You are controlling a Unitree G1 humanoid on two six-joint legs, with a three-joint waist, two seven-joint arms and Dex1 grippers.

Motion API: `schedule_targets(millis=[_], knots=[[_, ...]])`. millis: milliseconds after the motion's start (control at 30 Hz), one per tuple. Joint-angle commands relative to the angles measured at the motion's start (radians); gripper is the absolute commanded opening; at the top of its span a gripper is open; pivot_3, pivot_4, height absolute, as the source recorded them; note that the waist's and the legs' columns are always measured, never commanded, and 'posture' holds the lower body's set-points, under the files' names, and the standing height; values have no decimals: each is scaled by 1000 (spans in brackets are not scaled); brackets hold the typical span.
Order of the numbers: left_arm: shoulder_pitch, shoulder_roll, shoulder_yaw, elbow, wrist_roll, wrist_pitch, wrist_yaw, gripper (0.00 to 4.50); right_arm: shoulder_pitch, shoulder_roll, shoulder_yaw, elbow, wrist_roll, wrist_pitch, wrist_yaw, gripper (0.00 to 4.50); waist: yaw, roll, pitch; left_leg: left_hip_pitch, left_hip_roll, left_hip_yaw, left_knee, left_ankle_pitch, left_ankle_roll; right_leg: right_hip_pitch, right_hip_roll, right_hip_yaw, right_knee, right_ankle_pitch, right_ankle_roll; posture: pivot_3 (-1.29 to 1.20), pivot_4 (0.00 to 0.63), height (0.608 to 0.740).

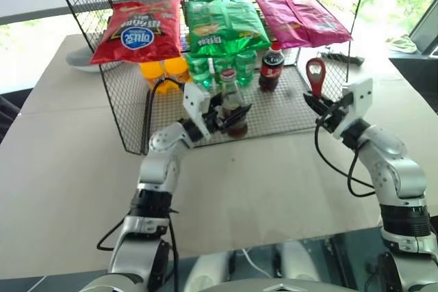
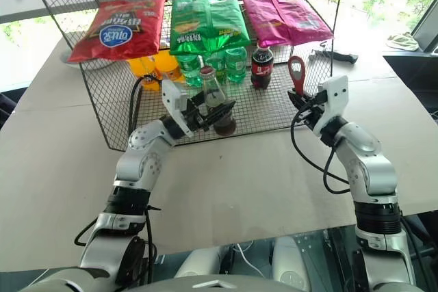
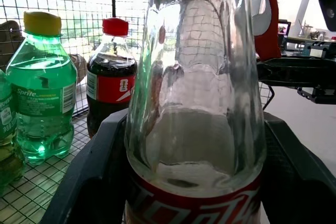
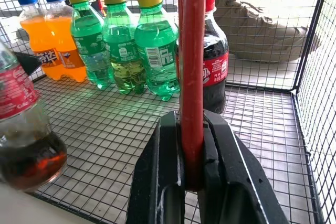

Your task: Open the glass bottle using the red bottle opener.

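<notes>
Sunlit tabletop with a black wire-mesh rack (image 1: 287, 111): left gripper (image 1: 226, 117) clamps the slim clear-glass cola bottle (image 1: 231, 104) on the rack's front edge, right gripper (image 1: 319, 109) pinches the flat red bottle opener (image 1: 315, 76) upright, well apart. Risk: bottle twisting or opener slipping when levered.

1. "Sprite" in white letters can be read on the label of a green plastic bottle (image 3: 39, 87) with a yellow cap.
2. The glass bottle (image 3: 194, 129) carries a red label band with white script, cut off and not readable.
3. The red snack bag (image 1: 137, 30) bears a blue oval logo; its lettering cannot be made out.
</notes>
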Motion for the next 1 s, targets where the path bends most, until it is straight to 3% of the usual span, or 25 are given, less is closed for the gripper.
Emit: schedule_targets(millis=[33,400,600,1000], knots=[[-66,-10,33,15,-2,-62,22,2538,-2,-4,-4,-26,-9,-32,6,0,-1,0,0,0,0,0,0,0,0,0,0,0,0,0,0,0,150,740],[-128,-3,50,62,3,-102,43,2538,8,6,1,-14,-29,-50,7,0,-3,0,0,0,0,-1,0,0,0,0,0,0,0,0,0,0,150,740],[-56,0,20,-61,-50,-65,-38,2538,18,4,1,-8,-36,-53,15,0,-4,0,0,0,0,-1,0,0,0,-1,0,1,0,0,0,0,150,740],[147,41,-21,-325,-78,101,-16,2538,27,-1,4,-3,-37,-49,23,0,-4,0,0,0,1,-1,0,0,0,-1,1,2,1,0,0,0,150,740]])
